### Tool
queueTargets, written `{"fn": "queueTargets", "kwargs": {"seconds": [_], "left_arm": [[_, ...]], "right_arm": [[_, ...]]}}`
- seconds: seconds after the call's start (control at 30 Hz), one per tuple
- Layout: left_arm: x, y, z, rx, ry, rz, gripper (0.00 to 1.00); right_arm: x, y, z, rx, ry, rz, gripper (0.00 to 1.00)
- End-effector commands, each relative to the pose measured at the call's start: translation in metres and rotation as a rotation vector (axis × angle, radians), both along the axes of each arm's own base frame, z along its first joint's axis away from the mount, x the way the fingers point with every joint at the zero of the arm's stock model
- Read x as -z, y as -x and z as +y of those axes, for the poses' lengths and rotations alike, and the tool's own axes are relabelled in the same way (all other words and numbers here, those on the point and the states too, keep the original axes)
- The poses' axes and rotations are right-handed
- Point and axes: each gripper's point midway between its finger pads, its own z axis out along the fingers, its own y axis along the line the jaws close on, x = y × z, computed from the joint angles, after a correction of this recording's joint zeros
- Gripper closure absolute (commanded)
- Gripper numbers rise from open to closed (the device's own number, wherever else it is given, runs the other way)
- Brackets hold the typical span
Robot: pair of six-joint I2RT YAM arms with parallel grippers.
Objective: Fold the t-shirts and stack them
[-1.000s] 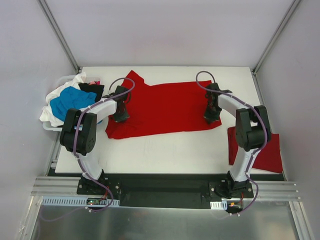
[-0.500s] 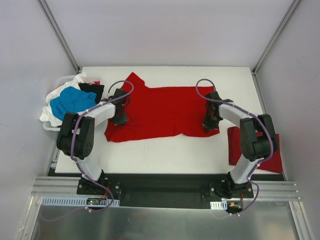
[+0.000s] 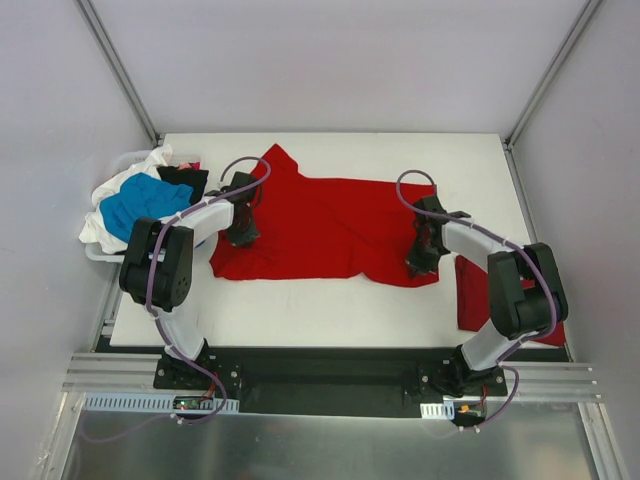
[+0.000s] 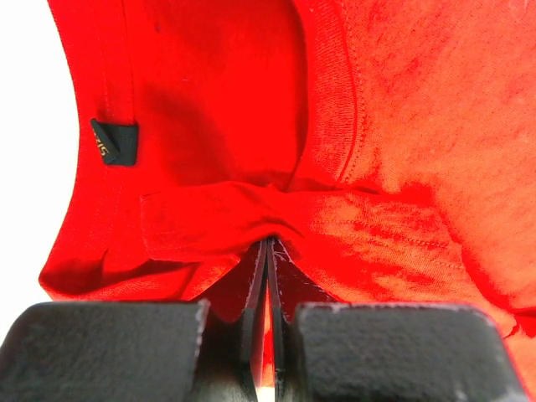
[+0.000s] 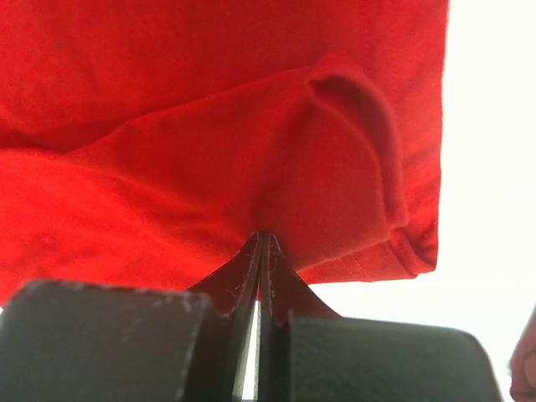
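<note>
Right gripper is coming back toward the near edge now, and it drags its end of the red shirt along, so that corner sits lower on the table than it did a moment ago. My left gripper holds about where it was, at the shirt's left end.

On the left wrist camera I see the left gripper pressed together on a bunched fold of red cloth, right by the neck opening, with a small black label showing inside the collar. On the right wrist camera the right gripper is pinching a ridge of the same shirt just in from its stitched hem, white table beyond it.

From above, the shirt lies spread across the middle of the table between the two arms, one sleeve poking toward the far edge. A folded red shirt lies flat at the near right, partly under my right arm. A pile of blue, white and black shirts sits off the left edge.
</note>
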Motion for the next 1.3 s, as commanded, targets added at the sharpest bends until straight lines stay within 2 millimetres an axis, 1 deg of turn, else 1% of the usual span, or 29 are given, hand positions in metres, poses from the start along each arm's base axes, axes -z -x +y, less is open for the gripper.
{"fn": "queueTargets", "kwargs": {"seconds": [0.0, 0.17, 0.37, 0.43, 0.47, 0.5, 0.53, 0.57, 0.6, 0.63, 0.67, 0.7, 0.73, 0.77, 0.8, 0.83, 0.87, 0.9, 0.93, 0.97, 1.0, 1.03, 1.07, 1.1, 1.13, 1.17, 1.2, 1.23, 1.27], "left_arm": [[0.007, 0.01, 0.001, 0.057, -0.021, 0.058, 1.0], [0.004, 0.015, 0.005, 0.045, -0.018, 0.056, 1.0], [0.004, 0.029, 0.008, 0.026, -0.014, 0.065, 1.0], [-0.003, 0.029, 0.008, 0.027, -0.011, 0.049, 1.0], [-0.009, 0.03, 0.009, 0.026, -0.016, 0.039, 1.0], [-0.026, 0.026, 0.01, 0.024, -0.025, -0.013, 1.0], [-0.041, 0.02, 0.009, 0.026, -0.031, -0.058, 1.0], [-0.053, 0.017, 0.009, 0.03, -0.039, -0.09, 0.99], [-0.072, 0.015, 0.007, 0.044, -0.046, -0.133, 0.98], [-0.091, 0.003, 0.006, 0.04, -0.057, -0.187, 0.96], [-0.101, -0.002, 0.006, 0.04, -0.057, -0.208, 0.91], [-0.101, -0.004, 0.007, 0.044, -0.072, -0.179, 0.89], [-0.123, -0.021, 0.001, 0.043, -0.058, -0.223, 0.83], [-0.13, -0.03, -0.003, 0.047, -0.053, -0.222, 0.77], [-0.123, -0.039, -0.007, 0.051, -0.059, -0.182, 0.73], [-0.151, -0.057, -0.014, 0.051, -0.038, -0.223, 0.67], [-0.159, -0.064, -0.021, 0.062, -0.012, -0.215, 0.62], [-0.146, -0.077, -0.026, 0.065, -0.01, -0.163, 0.48], [-0.177, -0.089, -0.032, 0.069, 0.021, -0.187, 0.45], [-0.18, -0.098, -0.036, 0.068, 0.066, -0.177, 0.45], [-0.175, -0.105, -0.039, 0.036, 0.112, -0.167, 0.4], [-0.173, -0.108, -0.038, 0.013, 0.141, -0.161, 0.4], [-0.17, -0.111, -0.031, -0.013, 0.164, -0.15, 0.4], [-0.164, -0.112, -0.032, -0.016, 0.185, -0.129, 0.4], [-0.162, -0.113, -0.029, -0.022, 0.184, -0.126, 0.4], [-0.16, -0.115, -0.023, -0.04, 0.188, -0.126, 0.41], [-0.154, -0.114, -0.024, -0.045, 0.222, -0.102, 0.43], [-0.148, -0.114, -0.025, -0.054, 0.25, -0.085, 0.45], [-0.144, -0.117, -0.027, -0.075, 0.28, -0.08, 0.47]], "right_arm": [[0.0, 0.021, -0.022, 0.061, 0.029, 0.06, 0.99], [-0.005, 0.02, -0.036, 0.098, 0.035, 0.051, 0.99], [-0.011, 0.014, -0.041, 0.099, 0.023, 0.039, 0.99], [-0.016, 0.012, -0.041, 0.092, 0.02, 0.024, 1.0], [-0.025, 0.006, -0.039, 0.078, 0.013, -0.002, 0.99], [-0.038, 0.0, -0.038, 0.07, 0.011, -0.04, 0.96], [-0.048, -0.006, -0.038, 0.059, 0.017, -0.063, 0.89], [-0.06, -0.009, -0.038, 0.03, 0.036, -0.076, 0.85], [-0.079, -0.026, -0.035, 0.021, 0.028, -0.127, 0.79], [-0.089, -0.032, -0.035, 0.01, 0.031, -0.138, 0.68], [-0.095, -0.04, -0.033, -0.003, 0.027, -0.146, 0.63], [-0.114, -0.062, -0.028, -0.028, 0.02, -0.195, 0.57], [-0.107, -0.068, -0.026, -0.045, 0.021, -0.149, 0.47], [-0.108, -0.076, -0.019, -0.063, -0.006, -0.135, 0.44], [-0.117, -0.088, -0.013, -0.087, -0.024, -0.145, 0.4], [-0.131, -0.108, -0.003, -0.104, -0.065, -0.169, 0.34], [-0.147, -0.118, 0.01, -0.123, -0.136, -0.199, 0.31], [-0.159, -0.127, 0.017, -0.135, -0.177, -0.224, 0.25], [-0.18, -0.143, 0.026, -0.135, -0.225, -0.281, 0.16], [-0.175, -0.148, 0.032, -0.133, -0.296, -0.247, 0.16], [-0.172, -0.152, 0.034, -0.123, -0.326, -0.227, 0.16], [-0.172, -0.155, 0.029, -0.084, -0.349, -0.209, 0.16], [-0.169, -0.157, 0.029, -0.079, -0.355, -0.205, 0.16], [-0.169, -0.157, 0.028, -0.075, -0.35, -0.21, 0.16], [-0.171, -0.16, 0.026, -0.072, -0.345, -0.23, 0.16], [-0.169, -0.158, 0.023, -0.061, -0.337, -0.228, 0.16], [-0.165, -0.158, 0.02, -0.054, -0.337, -0.222, 0.16], [-0.162, -0.161, 0.012, -0.028, -0.342, -0.225, 0.16], [-0.15, -0.156, 0.009, 0.007, -0.367, -0.189, 0.17]]}}
